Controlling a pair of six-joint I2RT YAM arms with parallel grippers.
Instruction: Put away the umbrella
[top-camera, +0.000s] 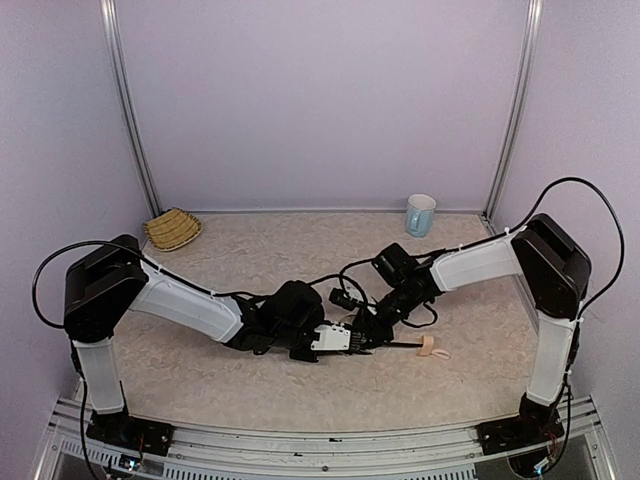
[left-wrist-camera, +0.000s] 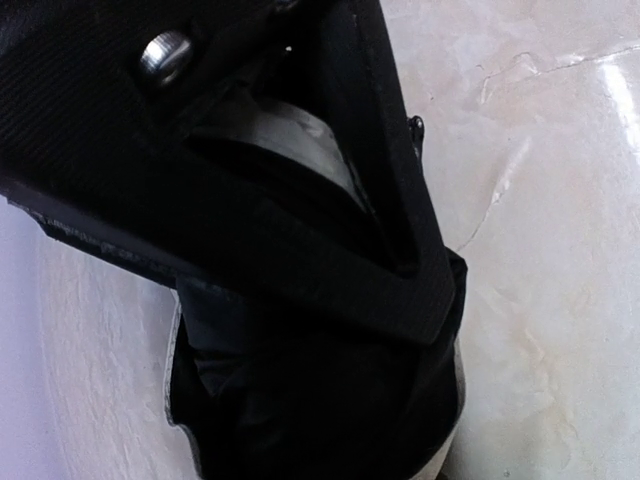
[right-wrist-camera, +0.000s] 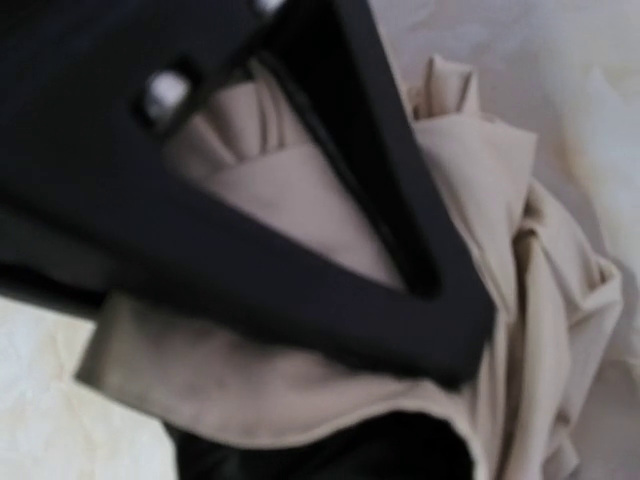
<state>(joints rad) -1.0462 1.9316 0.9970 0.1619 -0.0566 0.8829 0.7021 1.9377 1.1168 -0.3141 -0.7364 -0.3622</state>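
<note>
So the umbrella is lying on the bench, a bit right of the middle and toward the near edge, right where the two arms meet. You can see the thin black shaft sticking out to the right, with the little tan handle and its loop strap resting flat on the bench top.

The canopy is a crumpled bunch of beige cloth with something black showing under its lower edge. The right claw is clamped down on that bunch. Its fingers are closed only as far as the wad lets them, and you can see beige folds right through the open frame of one finger.

The left claw comes in from the other side, tip to tip with the right one. Up close its finger sits over dark cloth with a greyish edge. It's partly shut, but honestly I can't tell if it's got a grip on it, since it's all black on black.

As for containers, there's a shallow woven straw basket at the back left corner, well away from the umbrella, with only its own weave showing inside. A pale blue mug stands upright at the back right by the wall, and I can't tell what's in it from here.
</note>
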